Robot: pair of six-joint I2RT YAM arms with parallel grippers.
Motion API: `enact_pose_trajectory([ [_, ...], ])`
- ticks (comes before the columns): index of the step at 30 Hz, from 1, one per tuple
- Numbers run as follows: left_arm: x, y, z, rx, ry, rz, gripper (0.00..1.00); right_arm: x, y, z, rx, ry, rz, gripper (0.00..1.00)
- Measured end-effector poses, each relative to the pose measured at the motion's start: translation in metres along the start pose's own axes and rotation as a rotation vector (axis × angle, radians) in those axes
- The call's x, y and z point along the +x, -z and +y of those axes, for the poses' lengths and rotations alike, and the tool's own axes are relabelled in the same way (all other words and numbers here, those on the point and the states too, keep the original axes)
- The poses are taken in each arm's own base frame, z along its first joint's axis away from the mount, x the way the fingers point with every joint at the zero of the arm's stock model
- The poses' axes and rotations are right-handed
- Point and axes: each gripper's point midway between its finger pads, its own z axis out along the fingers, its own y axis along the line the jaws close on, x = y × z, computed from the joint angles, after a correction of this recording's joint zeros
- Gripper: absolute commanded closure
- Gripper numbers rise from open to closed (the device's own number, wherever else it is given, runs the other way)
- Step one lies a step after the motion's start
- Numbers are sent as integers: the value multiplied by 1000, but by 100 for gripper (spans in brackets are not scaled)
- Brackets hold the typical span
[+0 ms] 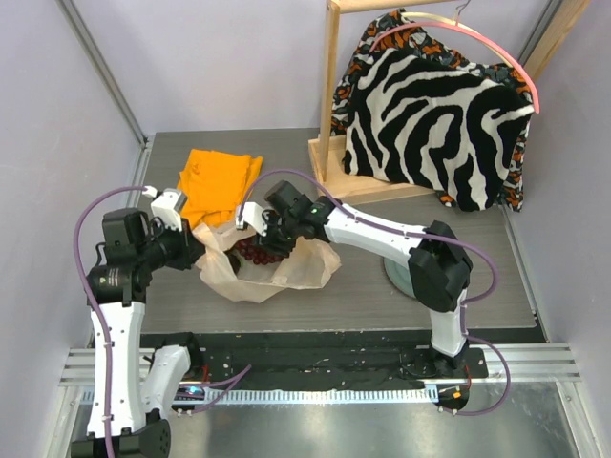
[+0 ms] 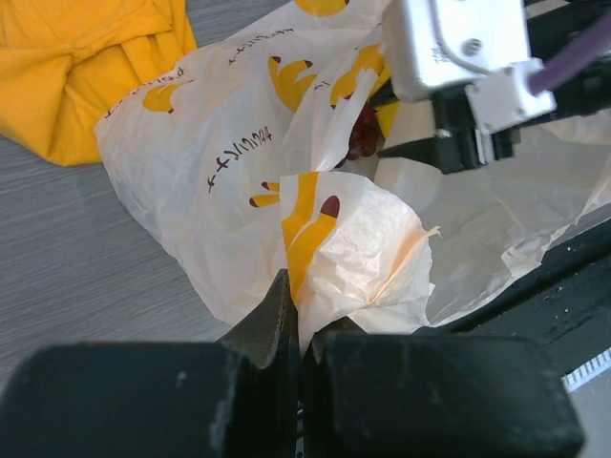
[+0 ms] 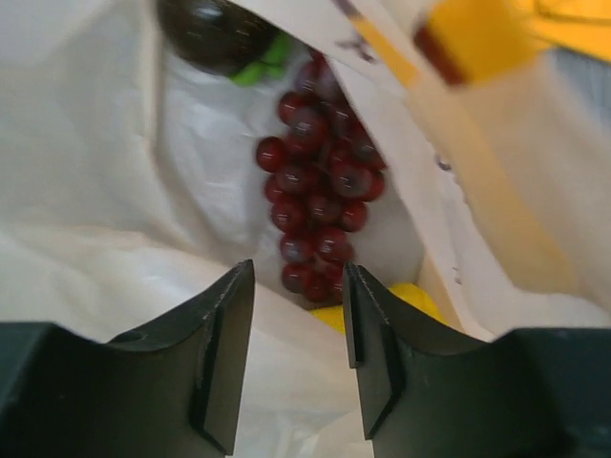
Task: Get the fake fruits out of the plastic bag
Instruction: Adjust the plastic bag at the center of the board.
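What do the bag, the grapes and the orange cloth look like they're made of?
The plastic bag: thin crinkly film, semi-translucent, sharp creases. The grapes: probably hard plastic, glossy highlights on each berry. The orange cloth: soft matte fabric, rounded folds.

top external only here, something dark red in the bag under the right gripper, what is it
Observer: The right wrist view shows a bunch of dark red grapes lying inside the plastic bag, just ahead of the right gripper, whose jaws stand apart with nothing between them.
Operator: any other fruit in there
Observer: A dark round fruit lies beyond the grapes and a yellow fruit peeks out at their near end.
Operator: is left holding the bag
Observer: Yes, the left wrist view shows the left gripper shut on a fold of the bag.
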Motion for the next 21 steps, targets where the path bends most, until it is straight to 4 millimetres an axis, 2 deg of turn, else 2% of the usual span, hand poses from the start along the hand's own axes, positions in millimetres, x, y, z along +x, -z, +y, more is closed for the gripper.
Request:
enact_pose_trajectory([
  [4,-1,2,-1,-1,-4,-12,100,10,-5,-25,129,-4,51,38],
  [9,-2,5,-3,-5,-1,-27,100,12,-2,-50,254,4,64,39],
  [15,-3,8,-2,-16,2,-40,100,37,-15,-57,289,15,131,32],
  [20,-5,12,-1,-27,0,-58,100,73,-37,-61,310,32,247,22],
  [21,-5,13,-1,-29,0,-61,100,78,-40,-62,315,39,262,16],
])
